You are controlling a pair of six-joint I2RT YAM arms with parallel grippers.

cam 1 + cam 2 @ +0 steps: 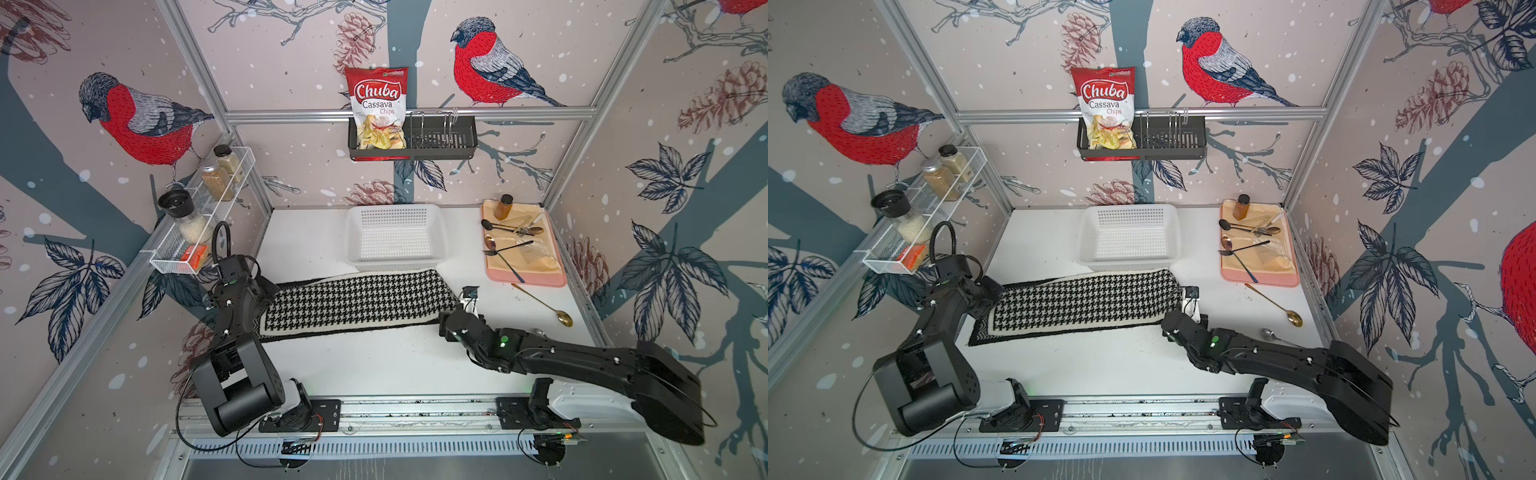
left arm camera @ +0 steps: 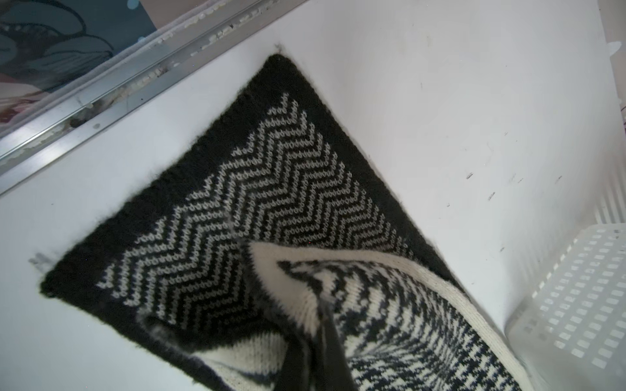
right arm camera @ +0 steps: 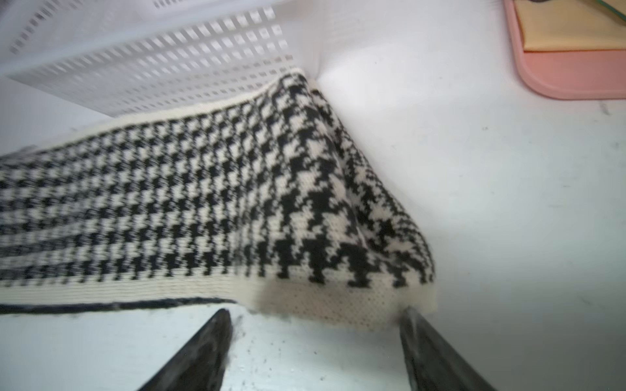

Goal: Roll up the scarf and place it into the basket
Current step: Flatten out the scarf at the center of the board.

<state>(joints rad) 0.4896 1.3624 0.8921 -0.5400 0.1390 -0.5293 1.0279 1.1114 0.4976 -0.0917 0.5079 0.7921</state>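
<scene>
The scarf [image 1: 357, 301] [image 1: 1084, 303] lies folded across the table just in front of the white basket [image 1: 395, 264] [image 1: 1129, 262], houndstooth side up, with a herringbone layer [image 2: 271, 189] flat underneath at its left end. My left gripper [image 2: 316, 315] is shut on the cream-edged upper layer at that left end, and it holds the layer slightly raised; in both top views the arm's wrist [image 1: 249, 291] hides the jaws. My right gripper [image 3: 315, 313] [image 1: 444, 320] stands open at the scarf's right front corner [image 3: 338, 298]. One fingertip [image 3: 411, 316] touches the cream edge.
A pink tray [image 1: 528, 280] with cutlery and a small bottle sits at the back right. A gold spoon [image 1: 544, 301] and a silver spoon [image 1: 1268, 333] lie on the table near the right arm. A black wall rack [image 1: 440, 141] and a white wire shelf [image 1: 199, 216] hang above.
</scene>
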